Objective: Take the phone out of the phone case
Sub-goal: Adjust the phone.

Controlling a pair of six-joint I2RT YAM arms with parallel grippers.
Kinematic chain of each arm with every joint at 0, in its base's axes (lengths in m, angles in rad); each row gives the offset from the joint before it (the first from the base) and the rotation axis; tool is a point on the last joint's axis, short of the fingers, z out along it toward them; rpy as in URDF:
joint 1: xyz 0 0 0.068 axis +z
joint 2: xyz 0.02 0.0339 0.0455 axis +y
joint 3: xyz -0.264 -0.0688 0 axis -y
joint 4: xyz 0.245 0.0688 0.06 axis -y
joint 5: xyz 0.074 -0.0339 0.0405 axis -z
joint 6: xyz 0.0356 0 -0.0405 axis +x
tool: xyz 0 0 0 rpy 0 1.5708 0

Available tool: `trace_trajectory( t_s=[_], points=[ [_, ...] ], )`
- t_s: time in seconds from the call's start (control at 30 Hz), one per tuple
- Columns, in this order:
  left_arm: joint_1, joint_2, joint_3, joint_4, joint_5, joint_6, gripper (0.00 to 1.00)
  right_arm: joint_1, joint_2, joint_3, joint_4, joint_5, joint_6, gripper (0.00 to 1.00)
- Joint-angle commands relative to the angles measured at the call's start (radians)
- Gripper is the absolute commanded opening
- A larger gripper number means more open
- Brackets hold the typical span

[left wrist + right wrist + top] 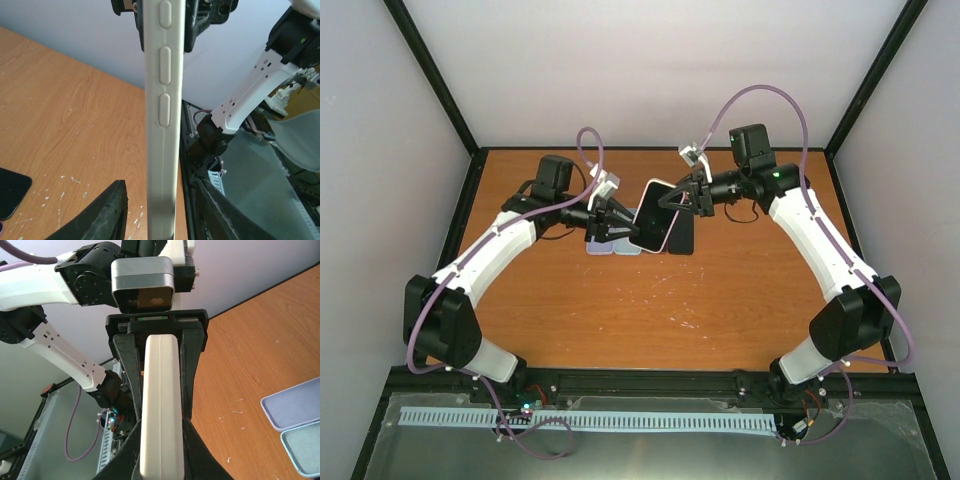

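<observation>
The phone in its whitish case [653, 216] is held tilted above the middle of the table between both arms. My right gripper [676, 200] is shut on its far-right end; in the right wrist view the case edge [160, 405] sits tight between my fingers [192, 450]. My left gripper [623, 226] straddles the near-left end with its jaws open. In the left wrist view the case edge with its button covers [162, 115] runs between the fingers [107, 212], with a gap on each side.
A black phone [683, 238] case lies flat on the table under the held phone, and shows in the left wrist view [11, 197]. A lilac case [294, 402] and a light blue case [302, 446] lie side by side near the left gripper [605, 248].
</observation>
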Motion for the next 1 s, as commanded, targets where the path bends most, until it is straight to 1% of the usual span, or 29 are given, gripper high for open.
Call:
trace_trajectory(
  t_s=[0.0,0.1,0.2,0.33,0.5,0.8,0.97],
  points=[
    [0.023,-0.032,0.031,-0.073,-0.015,0.099,0.42,0.004,-0.006,0.026,0.017,-0.045,0.036,0.03],
    [0.056,-0.034,0.007,-0.125,-0.019,0.138,0.42,0.004,-0.023,0.004,0.081,-0.075,0.107,0.03],
    [0.062,-0.041,-0.006,-0.173,-0.024,0.190,0.42,0.004,-0.045,-0.026,0.132,-0.071,0.145,0.03],
    [0.062,-0.060,-0.038,-0.163,-0.030,0.193,0.42,0.004,-0.054,-0.033,0.153,-0.091,0.168,0.03],
    [0.063,-0.070,-0.059,-0.142,-0.037,0.171,0.41,0.004,-0.061,-0.032,0.139,-0.110,0.153,0.03],
    [0.096,-0.089,-0.102,-0.089,-0.053,0.123,0.39,0.004,-0.062,-0.033,0.093,-0.190,0.096,0.03],
    [0.096,-0.085,-0.106,-0.033,-0.084,0.054,0.36,0.008,-0.064,-0.034,0.093,-0.215,0.101,0.03]
  ],
)
